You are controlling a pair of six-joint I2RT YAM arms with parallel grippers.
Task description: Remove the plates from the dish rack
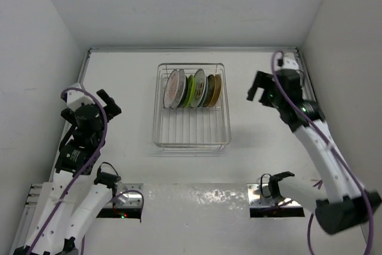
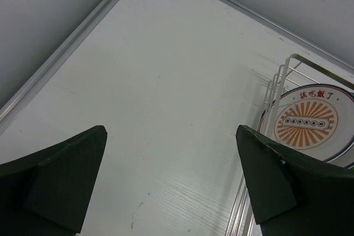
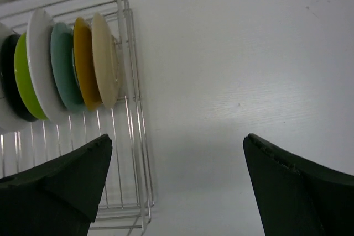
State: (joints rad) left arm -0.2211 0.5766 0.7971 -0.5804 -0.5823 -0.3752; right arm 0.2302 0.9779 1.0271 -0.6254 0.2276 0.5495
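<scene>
While all the plates (image 1: 194, 88) stand on edge in a tight row at the far end of the dish rack (image 1: 191, 138), nothing has been lifted, so this looks like the very start, the approach to a first pick. The rack sits mid-way across the table (image 1: 119, 82), with the left gripper (image 1: 111, 103) off to one side and the right gripper (image 1: 258, 91) off to the other. Both have fingers spread wide and empty, clear of the wire. Next move, I'd say: one arm swings over the row, straddles an end rim — the tan plate (image 3: 104, 62) looks handy — and draws it straight up.
</scene>
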